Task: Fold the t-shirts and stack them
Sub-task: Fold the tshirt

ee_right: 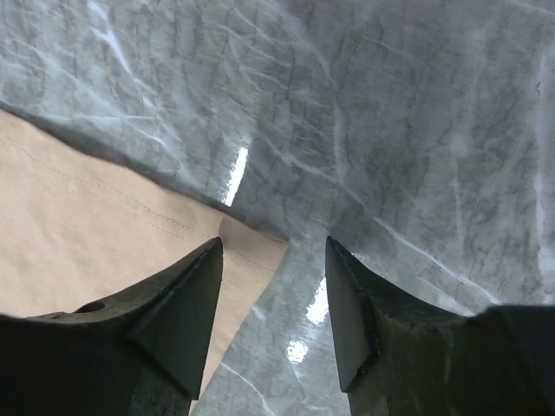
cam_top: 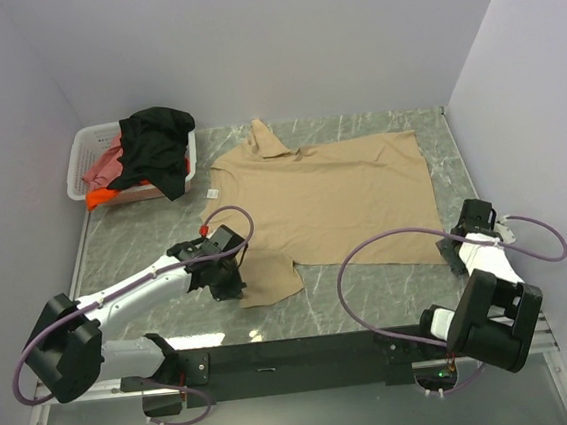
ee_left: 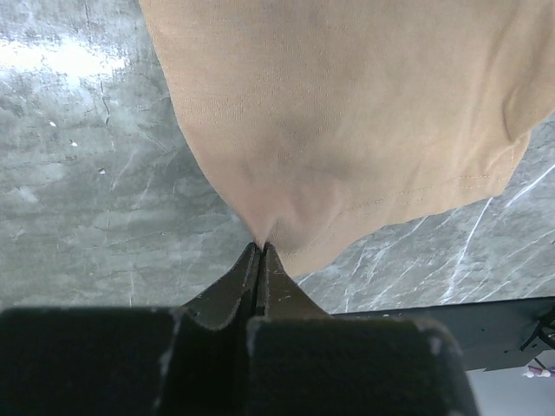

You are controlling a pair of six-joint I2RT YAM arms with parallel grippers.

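Observation:
A tan t-shirt point(cam_top: 332, 193) lies spread flat on the marble table point(cam_top: 372, 299), collar toward the far left. My left gripper point(cam_top: 226, 275) is shut on a pinch of its cloth by the near-left sleeve. In the left wrist view the gripper point(ee_left: 260, 246) has its jaws pressed together, with the tan t-shirt point(ee_left: 347, 113) puckering up into the tips. My right gripper point(cam_top: 457, 246) is at the shirt's near-right corner. In the right wrist view the gripper point(ee_right: 274, 247) stands open low over the table, with the hem corner of the t-shirt point(ee_right: 104, 234) reaching in between its fingers.
A white lattice basket point(cam_top: 83, 151) stands at the far left. It holds a black t-shirt point(cam_top: 156, 144), a pink-red one point(cam_top: 105, 169) and an orange one point(cam_top: 101, 198). A small white tag point(cam_top: 211, 192) lies beside the tan shirt. Walls close in the table on the left, right and back.

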